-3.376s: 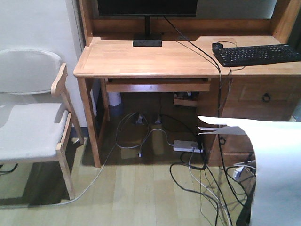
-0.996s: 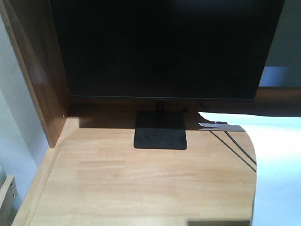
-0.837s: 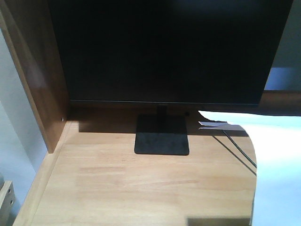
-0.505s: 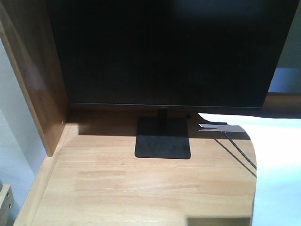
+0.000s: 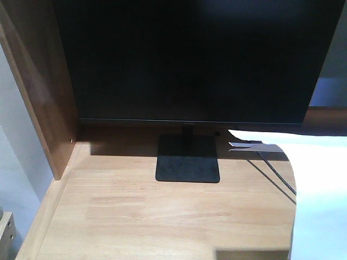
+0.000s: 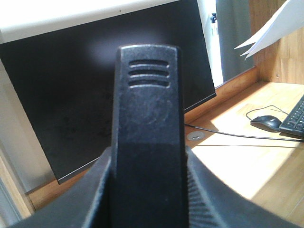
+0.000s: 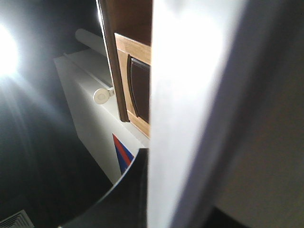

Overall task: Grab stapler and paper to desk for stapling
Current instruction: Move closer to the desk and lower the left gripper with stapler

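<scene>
Light wood surface (image 5: 135,216) fills the lower half of the front view, under the monitor (image 5: 190,59). My left claw (image 6: 148,199) is clenched on the stapler (image 6: 148,123), which stands upright and blocks the centre of that wrist view, so I could bump the monitor stand (image 5: 187,165) unseen. At the right edge the paper (image 5: 320,189) hangs above the surface, pinched in my right claw (image 7: 156,209). Lowering it could snag the cable (image 5: 276,173) or crumple the sheet.

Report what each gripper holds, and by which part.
Left gripper clamps the stapler by its lower body, one end sticking up. Right gripper pinches the paper along one edge; the exact spot is hidden.
</scene>
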